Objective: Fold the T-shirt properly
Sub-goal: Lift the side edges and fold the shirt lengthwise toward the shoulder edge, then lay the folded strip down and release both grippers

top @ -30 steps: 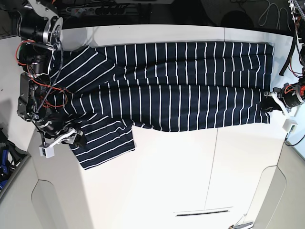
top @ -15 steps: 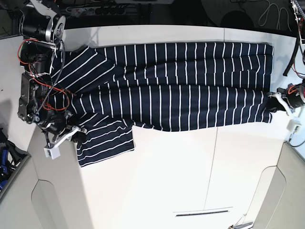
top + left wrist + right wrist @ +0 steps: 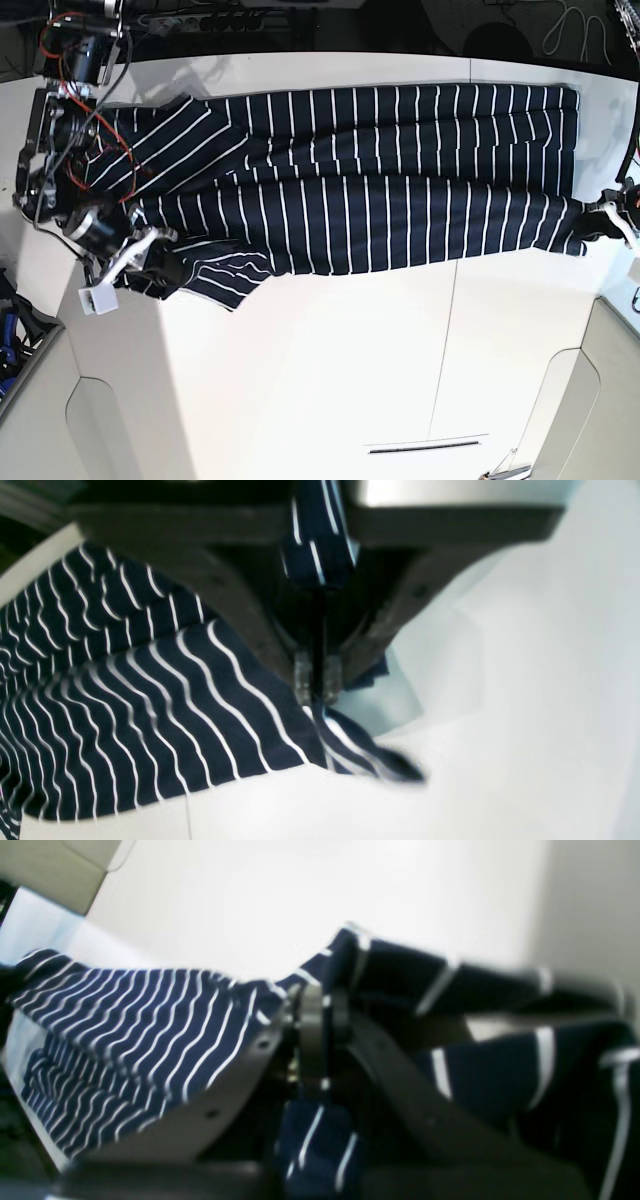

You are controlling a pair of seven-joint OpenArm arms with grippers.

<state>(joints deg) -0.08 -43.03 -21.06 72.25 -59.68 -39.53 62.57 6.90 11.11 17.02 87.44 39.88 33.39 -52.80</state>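
White counter [image 3: 350,380], striped T-shirt [image 3: 380,180] stretched lengthwise across it, both pincers pinched shut on cloth.

Left pincer [image 3: 317,690] is fully closed on the hem corner at the base view's right edge, with a bunch of fabric drawn up between its fingers; right pincer [image 3: 317,1012] is likewise clamped tight on the sleeve end near the shoulder on the other side, with cloth draped over one finger. Outward from them, the T-shirt's far part lies along the far half of the counter, its near edge still held up between the pincers, so one lengthwise fold looks under way. I judge the task about midway: with both ends gripped, what remains is carrying this edge over, tucking the far sleeve, then folding the band across its length.
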